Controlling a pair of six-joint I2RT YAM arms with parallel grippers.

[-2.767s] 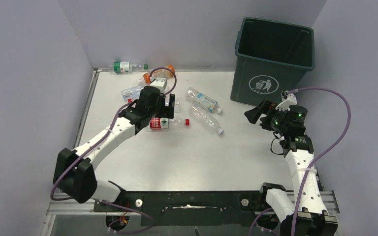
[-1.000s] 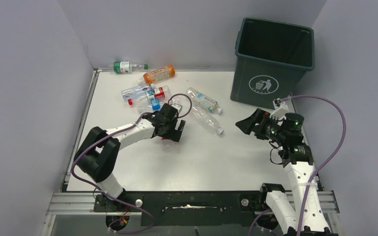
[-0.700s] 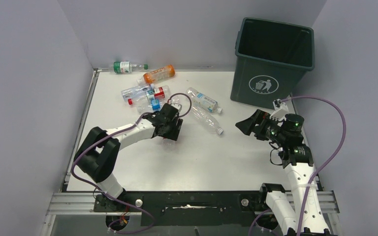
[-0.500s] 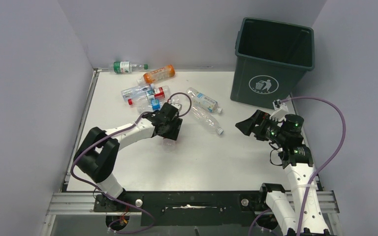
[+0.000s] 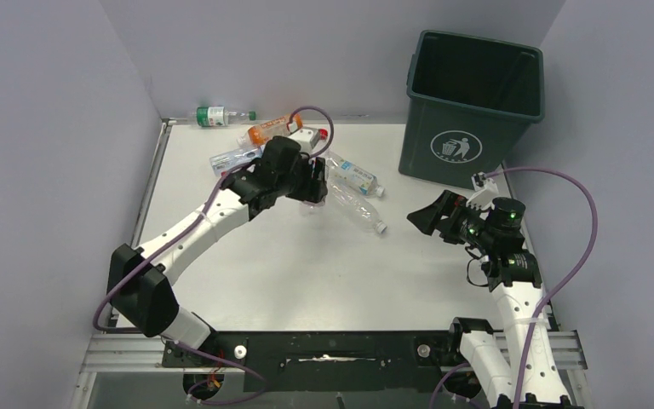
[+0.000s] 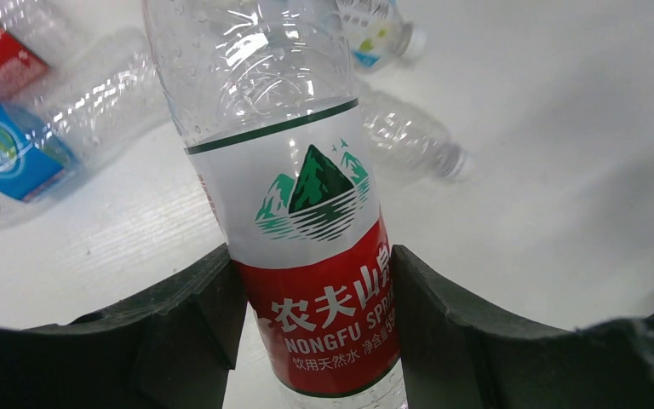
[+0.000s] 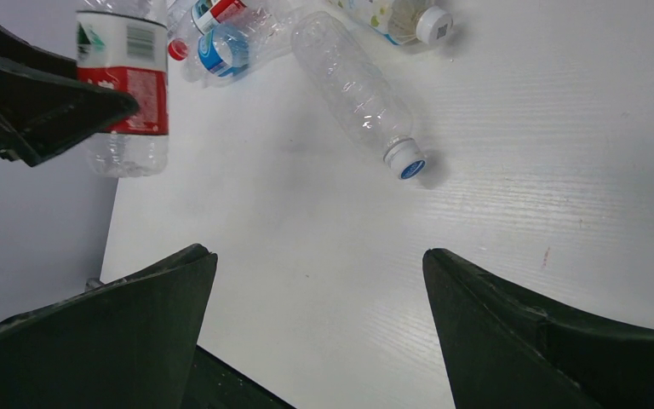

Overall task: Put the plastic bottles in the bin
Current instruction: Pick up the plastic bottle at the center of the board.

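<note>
Now the left gripper [image 5: 313, 184] is clamping a red-labelled bottle [image 6: 306, 221] across its label, holding it roughly upright above the bench [image 5: 306, 273], while the bin [image 5: 426, 145] is standing well off to its right, nearer the right gripper [image 7: 319, 256], whose jaws are gaping wide around nothing.

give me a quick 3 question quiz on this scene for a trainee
1. True or false: the left hand is shut on a red-label bottle.
2. The bin stands: A far right, B far left, C near middle.
3. Fill in: the right hand is ___ and holds nothing.
Key: 1 true; 2 A; 3 open.
</note>
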